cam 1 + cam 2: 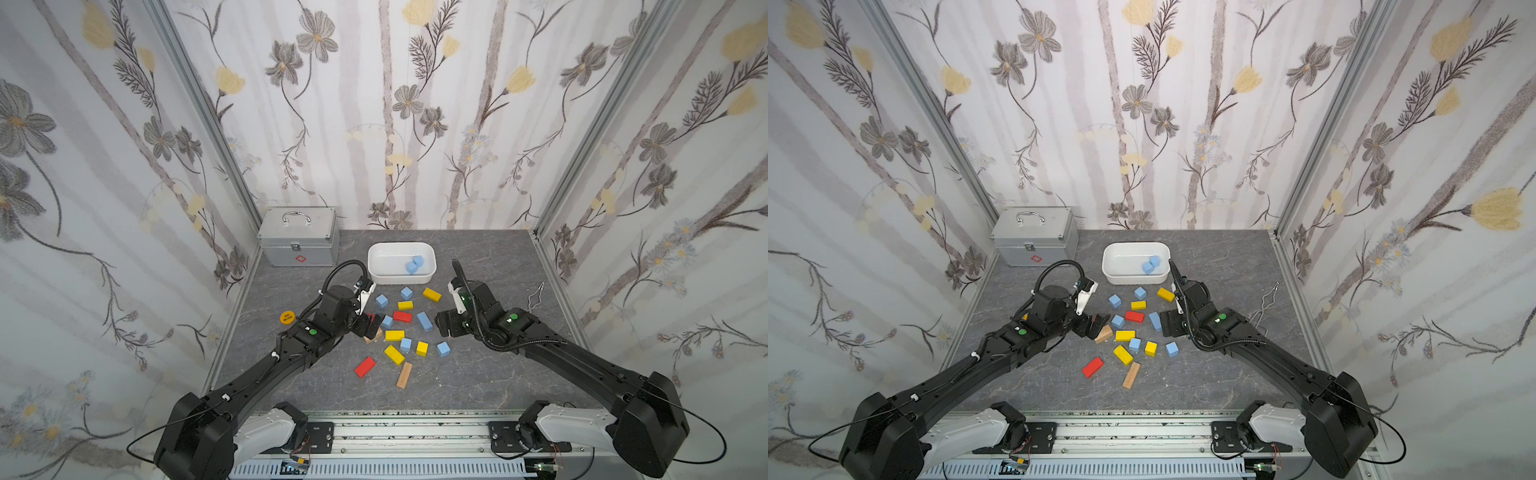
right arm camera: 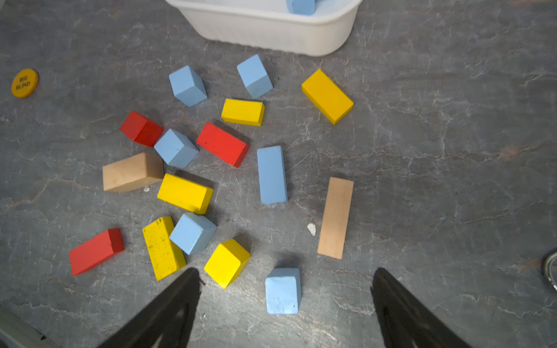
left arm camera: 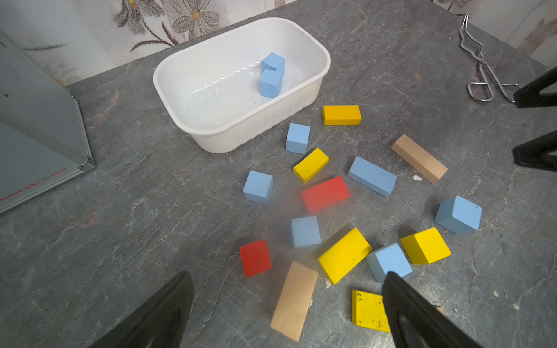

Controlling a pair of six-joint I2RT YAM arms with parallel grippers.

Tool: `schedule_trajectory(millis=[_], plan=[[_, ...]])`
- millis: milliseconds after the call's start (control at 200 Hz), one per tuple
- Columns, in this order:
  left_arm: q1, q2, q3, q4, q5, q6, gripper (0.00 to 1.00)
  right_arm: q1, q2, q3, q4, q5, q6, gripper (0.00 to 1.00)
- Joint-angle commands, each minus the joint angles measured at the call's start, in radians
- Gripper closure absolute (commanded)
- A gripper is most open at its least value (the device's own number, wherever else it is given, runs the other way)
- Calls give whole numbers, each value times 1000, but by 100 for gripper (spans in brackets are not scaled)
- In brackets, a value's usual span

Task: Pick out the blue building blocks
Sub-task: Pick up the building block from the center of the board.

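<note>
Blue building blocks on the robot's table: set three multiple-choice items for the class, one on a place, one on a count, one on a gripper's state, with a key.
1. Where are the two blue cubes that are already picked out?
A. held in the air
B. in the white tub
C. on the silver case

2. How many blue building blocks lie on the table outside the tub?
A. three
B. six
C. ten

3. How is the left gripper?
A. open, holding nothing
B. shut on a block
C. shut on the tub's rim

Key:
1. B: both cubes sit inside the tub's walls.
2. B: five cubes and one long bar lie on the table.
3. A: its jaws stand wide apart with nothing clamped.
</note>
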Motion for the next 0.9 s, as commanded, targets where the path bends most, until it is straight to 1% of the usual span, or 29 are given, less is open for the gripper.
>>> schedule_trajectory(millis=[0,140,460,630,854,869,899], plan=[[-1,-22,-20,25,-12,-25,0,9,7,-10,-31,-28,23,12],[-2,-48,-33,-13,-10,-27,0,12,31,-15,-56,-46,24,15],[-1,-85,-62,-64,5,-29,0,23,120,-9,-88,-76,43,17],[-2,-85,-69,-92,55,-21,0,30,155,-8,-90,-86,52,20],[-2,-96,-72,-156,150,25,0,32,203,-1,-88,-104,59,22],[-1,-95,-72,-159,156,28,0,32,232,0,-88,-104,60,22],[-1,-94,-72,-165,163,32,0,33,242,2,-87,-106,62,22]])
